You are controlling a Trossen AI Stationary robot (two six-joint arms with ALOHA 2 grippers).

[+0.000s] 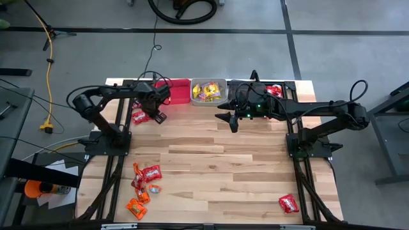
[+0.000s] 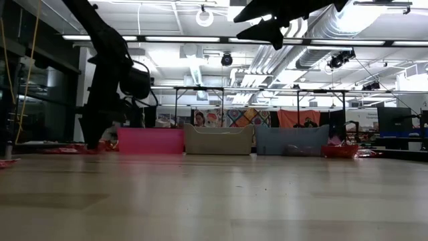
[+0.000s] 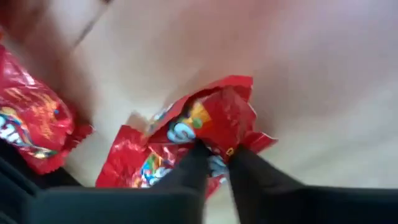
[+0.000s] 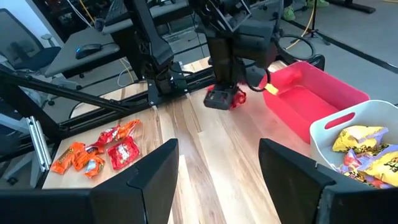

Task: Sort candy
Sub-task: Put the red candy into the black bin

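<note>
My left gripper (image 3: 219, 149) points down at the table's far left, beside the red bin (image 1: 181, 91), and is shut on a red candy packet (image 3: 186, 134). A second red packet (image 3: 31, 124) lies flat on the wood close by. More red and orange candy (image 1: 144, 182) lies in a loose group near the front left, and one red packet (image 1: 289, 204) lies at the front right. My right gripper (image 1: 230, 120) hangs open above the table's far middle, holding nothing. My left gripper pinches the red packet's crumpled middle (image 3: 214, 134) between its two fingers, coming from above and pointing down. The wrapper bunches up between the fingertips (image 3: 198, 155). The packet's end (image 3: 127, 165) rests on the wooden table.
Three bins stand in a row at the far edge: the red one, a clear grey one (image 1: 209, 91) with yellow candy, and a dark one (image 1: 249, 89) with red packets on the table to its right. The arms' frames run along the left and right edges; bare wood fills the middle.
</note>
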